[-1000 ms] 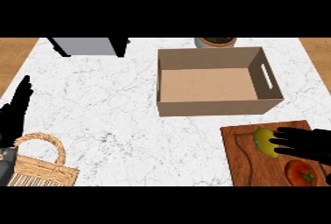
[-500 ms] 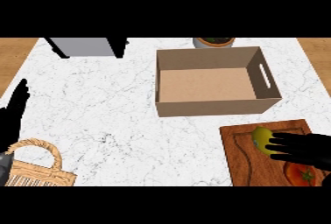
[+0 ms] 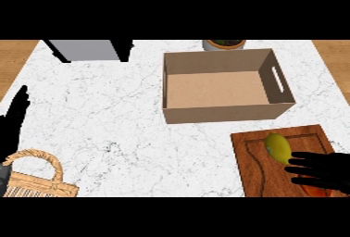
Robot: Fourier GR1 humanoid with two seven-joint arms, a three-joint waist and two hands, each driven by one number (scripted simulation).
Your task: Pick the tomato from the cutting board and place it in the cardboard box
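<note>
White marble counter (image 3: 123, 120): we list a cardboard box (image 3: 226, 88) toward its far right, open-topped and holding nothing. A wooden cutting board (image 3: 256, 166) sits at the near right corner. On the board we note a yellow-green fruit (image 3: 278, 147) at its far middle and the tomato (image 3: 315, 190), a red sliver at the board's near edge, mostly hidden under our right hand (image 3: 328, 170). That hand has its fingers spread and not yet curled round anything. Our left hand (image 3: 15, 115) rests open at the counter's left edge. A wicker basket (image 3: 34, 180) occupies the near left corner. To do this step well, we judge the fingers should close round the tomato only, staying off the yellow fruit.
</note>
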